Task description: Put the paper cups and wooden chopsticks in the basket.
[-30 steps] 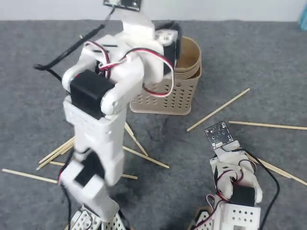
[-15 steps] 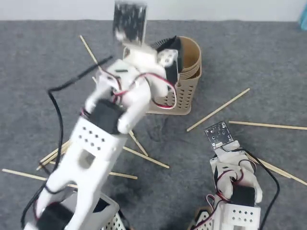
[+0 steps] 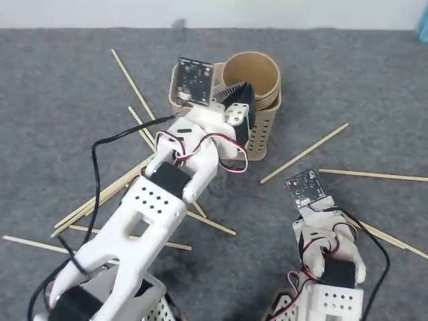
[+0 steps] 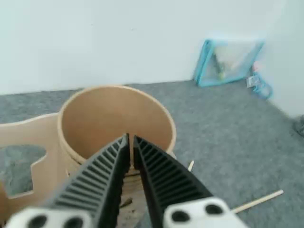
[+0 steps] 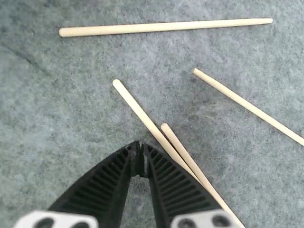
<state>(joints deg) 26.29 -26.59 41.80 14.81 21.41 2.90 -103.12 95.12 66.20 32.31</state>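
Nested tan paper cups stand upright, mouths up, in a beige perforated plastic basket; pale wooden chopsticks lie flat on the grey felt mat.
The slender round sticks point at differing angles on both sides of the basket. The left gripper hangs over the cup rim, jaws closed and empty; the right gripper, jaws closed and empty, tips beside two touching parallel sticks.

The high view looks steeply down on the table. The left wrist view faces across the paper cups, which both show. The right wrist view peers closely down at chopsticks.
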